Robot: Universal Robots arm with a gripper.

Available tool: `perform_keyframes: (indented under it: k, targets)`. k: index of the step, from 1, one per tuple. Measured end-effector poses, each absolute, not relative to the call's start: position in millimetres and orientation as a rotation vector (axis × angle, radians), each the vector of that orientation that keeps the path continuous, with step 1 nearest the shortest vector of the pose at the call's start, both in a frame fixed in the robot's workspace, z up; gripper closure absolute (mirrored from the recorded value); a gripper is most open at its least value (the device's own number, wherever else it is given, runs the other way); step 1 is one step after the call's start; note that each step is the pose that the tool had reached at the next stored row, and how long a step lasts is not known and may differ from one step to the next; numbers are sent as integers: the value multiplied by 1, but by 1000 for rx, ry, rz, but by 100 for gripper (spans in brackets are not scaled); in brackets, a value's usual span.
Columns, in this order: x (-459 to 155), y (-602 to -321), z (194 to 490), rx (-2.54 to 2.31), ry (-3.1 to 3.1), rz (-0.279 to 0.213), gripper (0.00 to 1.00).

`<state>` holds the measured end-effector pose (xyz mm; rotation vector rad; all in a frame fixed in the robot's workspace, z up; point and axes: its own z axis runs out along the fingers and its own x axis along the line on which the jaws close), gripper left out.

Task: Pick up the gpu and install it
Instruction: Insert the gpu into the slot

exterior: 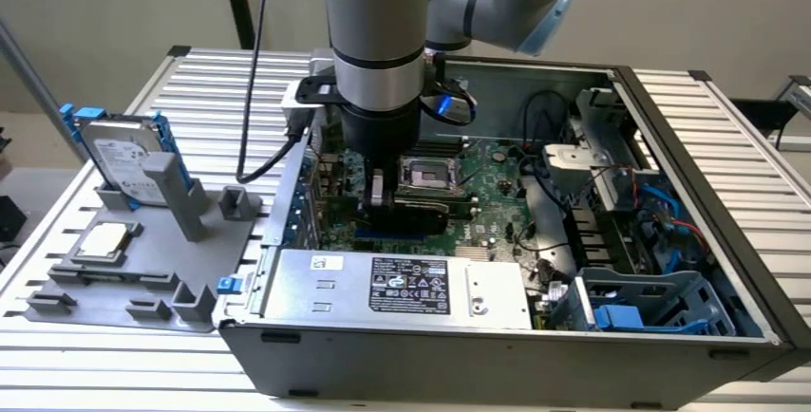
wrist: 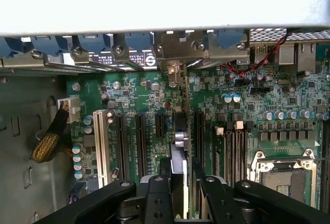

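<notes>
The installation step is in hand: the gripper (wrist: 179,193), at lower centre, clamps the gpu (wrist: 179,146) edge-on above the motherboard (wrist: 149,105) expansion slots. Seating requires exact slot alignment.

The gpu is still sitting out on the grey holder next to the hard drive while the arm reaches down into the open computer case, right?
Not quite. The gpu is clamped edge-on in the gripper above the motherboard slots, as the wrist view shows. The arm does reach into the computer case; the hard drive stands on the grey holder.
</notes>
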<state>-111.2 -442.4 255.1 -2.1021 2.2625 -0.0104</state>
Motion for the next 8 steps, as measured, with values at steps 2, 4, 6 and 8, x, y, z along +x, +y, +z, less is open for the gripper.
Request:
perform_keyframes:
  k: [2, 4, 6, 8]
  targets:
    - [-111, -443, 255, -2102, 2263, -10, 73]
    - [-111, -444, 255, -2102, 2262, -10, 73]
    - [-111, -444, 254, -2102, 2262, -10, 73]
    - [-111, -445, 254, -2102, 2263, -10, 73]
